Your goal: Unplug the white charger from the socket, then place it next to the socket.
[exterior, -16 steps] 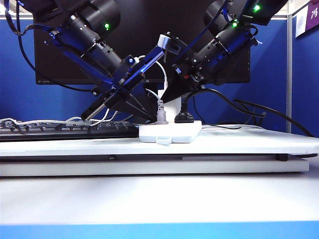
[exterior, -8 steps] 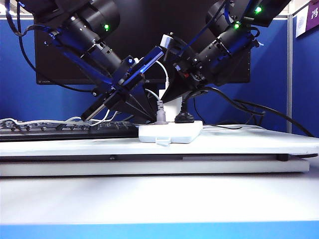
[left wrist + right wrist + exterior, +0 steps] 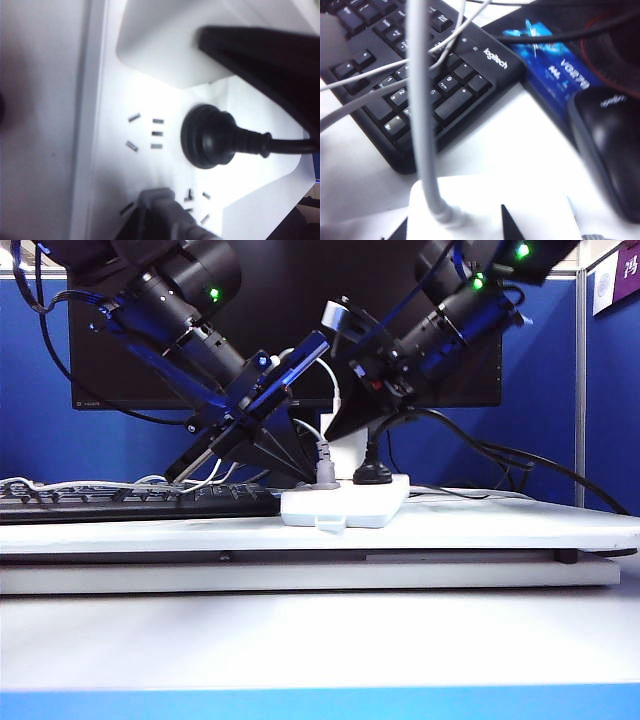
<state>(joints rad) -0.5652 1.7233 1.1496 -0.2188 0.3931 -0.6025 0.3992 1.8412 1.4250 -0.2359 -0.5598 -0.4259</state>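
The socket [image 3: 345, 505], a flat white power strip, lies on the white desk; the left wrist view shows its face [image 3: 165, 135]. The white charger [image 3: 348, 456] stands on its far end, also seen as a white block [image 3: 165, 45]. My right gripper [image 3: 348, 443] is shut on it: black fingertips [image 3: 509, 224] flank the charger [image 3: 485, 210], whose thin cable [image 3: 422, 125] runs up from it. Whether its pins are still in the socket is hidden. My left gripper [image 3: 298, 472] sits low at the socket's near-left side, beside a small grey plug [image 3: 162, 212]; its jaws are not distinct.
A round black plug [image 3: 207, 136] with a thick black cord is in the socket. A black keyboard [image 3: 130, 502] lies left of it, crossed by white cables [image 3: 365, 75]. A black mouse [image 3: 610, 145] and a blue card [image 3: 555, 65] lie nearby. A dark monitor [image 3: 280, 330] stands behind.
My right arm has lifted slightly up. The socket has shifted a little right, its right end a bit higher. The left arm has stayed put.
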